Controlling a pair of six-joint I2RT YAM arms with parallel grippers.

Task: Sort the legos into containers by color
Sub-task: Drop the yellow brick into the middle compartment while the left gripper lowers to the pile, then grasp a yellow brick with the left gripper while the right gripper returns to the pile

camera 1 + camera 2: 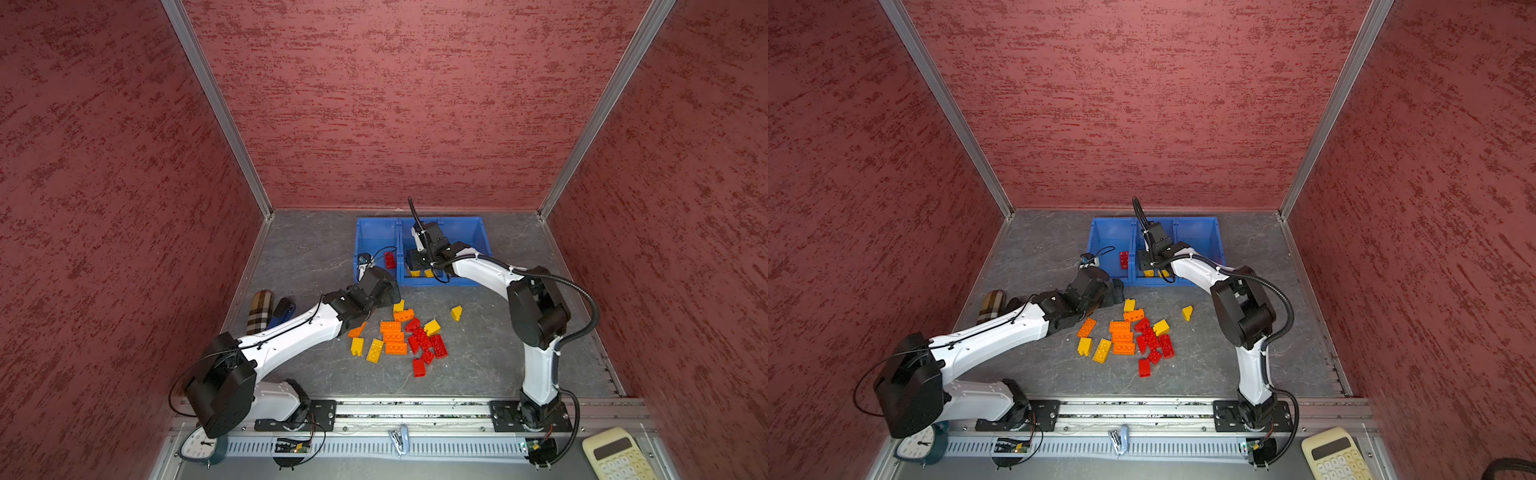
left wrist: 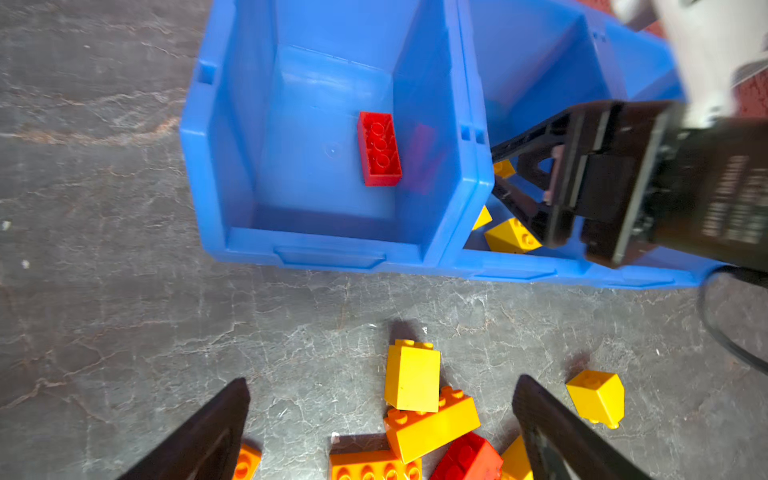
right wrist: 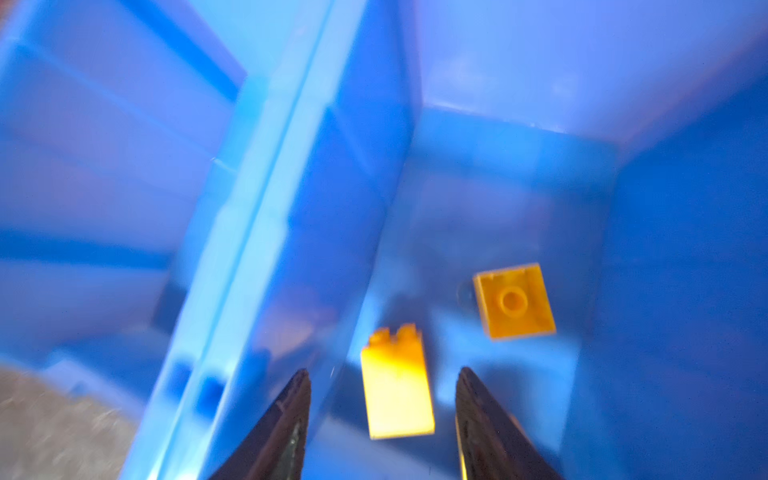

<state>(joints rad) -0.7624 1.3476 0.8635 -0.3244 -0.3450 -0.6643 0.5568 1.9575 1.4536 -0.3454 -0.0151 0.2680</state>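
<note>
The left fingers (image 2: 216, 436) are spread wide, gripping nothing, above the surface (image 2: 104, 291), the pile of loose legos (image 1: 395, 336) reaching in between their tips. Just beyond those tips the containers (image 2: 332, 253) start: the left bin (image 2: 216, 166) holds one red brick (image 2: 379, 149). The right fingers (image 3: 286, 428) hang parted inside the middle bin (image 3: 498, 187), a blurred yellow brick (image 3: 397, 386) loose between them, touching neither, and a square yellow brick (image 3: 515, 301) just past it. The right bin (image 1: 469, 230) sits beyond that arm, its floor mostly hidden.
</note>
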